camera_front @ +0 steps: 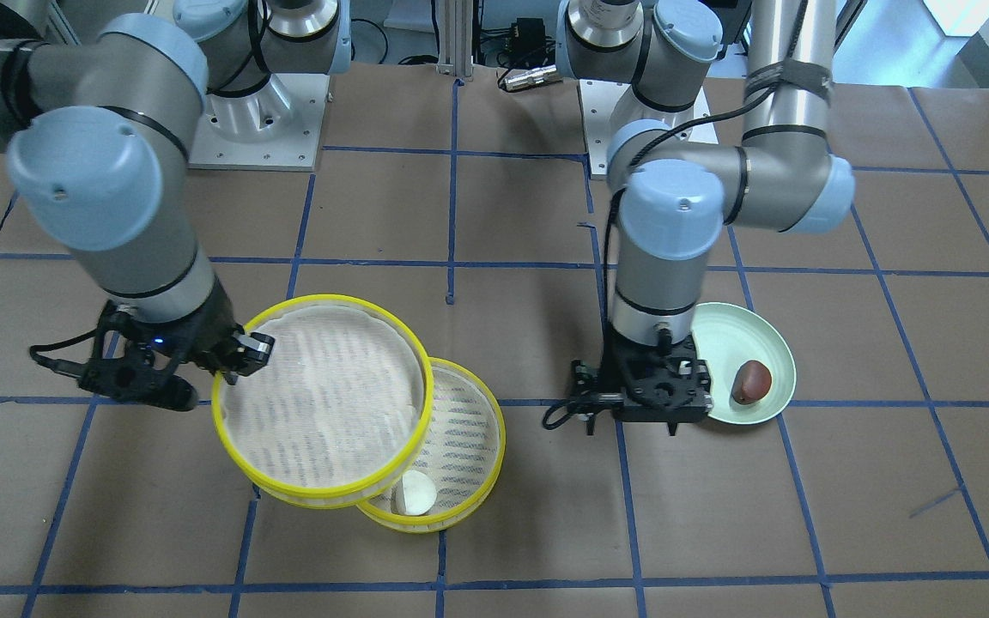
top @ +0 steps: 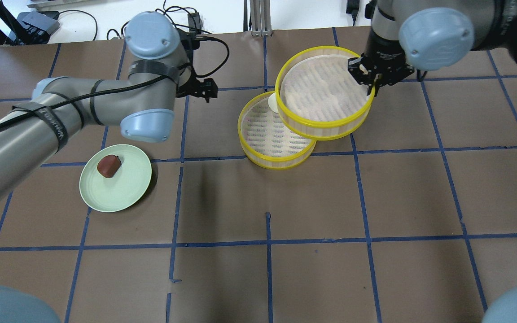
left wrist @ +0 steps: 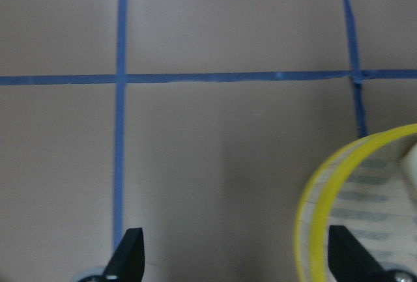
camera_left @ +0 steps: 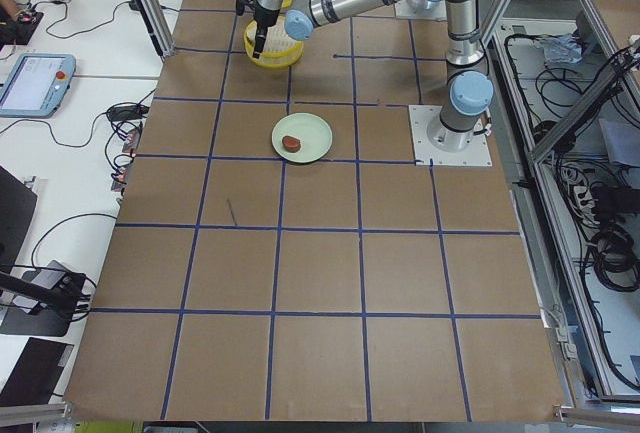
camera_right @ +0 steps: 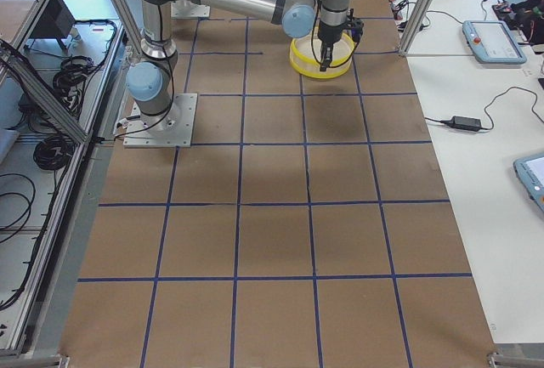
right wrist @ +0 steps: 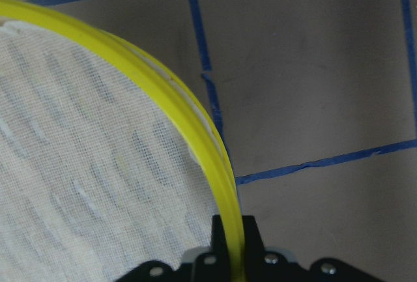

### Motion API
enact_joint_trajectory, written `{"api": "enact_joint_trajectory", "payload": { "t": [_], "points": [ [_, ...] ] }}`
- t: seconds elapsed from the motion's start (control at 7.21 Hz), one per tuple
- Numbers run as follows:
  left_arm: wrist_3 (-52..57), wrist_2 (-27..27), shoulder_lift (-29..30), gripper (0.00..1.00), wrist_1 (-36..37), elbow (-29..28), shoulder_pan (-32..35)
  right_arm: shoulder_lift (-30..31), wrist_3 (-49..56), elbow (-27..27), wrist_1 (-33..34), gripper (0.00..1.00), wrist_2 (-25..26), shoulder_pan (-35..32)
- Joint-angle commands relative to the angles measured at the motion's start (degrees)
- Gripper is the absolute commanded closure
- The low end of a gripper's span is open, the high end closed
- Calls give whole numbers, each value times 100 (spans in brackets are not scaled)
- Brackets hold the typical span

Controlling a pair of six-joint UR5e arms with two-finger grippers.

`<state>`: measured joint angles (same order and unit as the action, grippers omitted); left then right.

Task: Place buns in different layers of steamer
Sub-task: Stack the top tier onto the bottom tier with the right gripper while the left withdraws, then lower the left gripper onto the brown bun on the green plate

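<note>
Yellow-rimmed upper tray [top: 317,94] clamped at the rim by right gripper [top: 368,78]; we see it half covering lower tray [top: 272,134] and its white bun [top: 273,102]. Brown bun [top: 108,165] on plate [top: 119,193]. Left gripper [left wrist: 238,249] spread apart over surface [top: 285,202].

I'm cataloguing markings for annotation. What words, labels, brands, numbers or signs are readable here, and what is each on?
White lettering on the black strap around the left arm: present, too blurred to read.
Screen of the pendant: too small to read.
The upper steamer layer in the right hand, the lower steamer layer and the plate: no markings seen.
</note>
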<state>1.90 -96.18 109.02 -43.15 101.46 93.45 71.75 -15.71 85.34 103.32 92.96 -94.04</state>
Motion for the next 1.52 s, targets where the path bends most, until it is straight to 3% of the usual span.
{"api": "enact_joint_trajectory", "payload": {
  "t": [0.0, 0.28, 0.83, 0.97, 1.11, 1.39],
  "points": [
    [1616, -23, -380, 0, -10, 802, -1140, -493, -949, -114, 346, 94, -85, -570],
    [2375, 38, -347, 0, 25, 1314, -1950, -645, -943, -53, 497, 93, -103, -562],
    [2386, -6, -56, 4, 25, 1333, -2015, -636, -820, 246, 584, 93, -358, -562],
    [2403, -32, -48, 34, 17, 1350, -2015, -628, -846, 264, 584, 93, -358, -562],
    [2412, -32, 13, 55, 8, 1385, -2023, -654, -733, 264, 585, 93, -297, -554],
    [2421, -32, 49, 79, 8, 1395, -2023, -654, -705, 203, 654, 93, -287, -554]
  ]
}}
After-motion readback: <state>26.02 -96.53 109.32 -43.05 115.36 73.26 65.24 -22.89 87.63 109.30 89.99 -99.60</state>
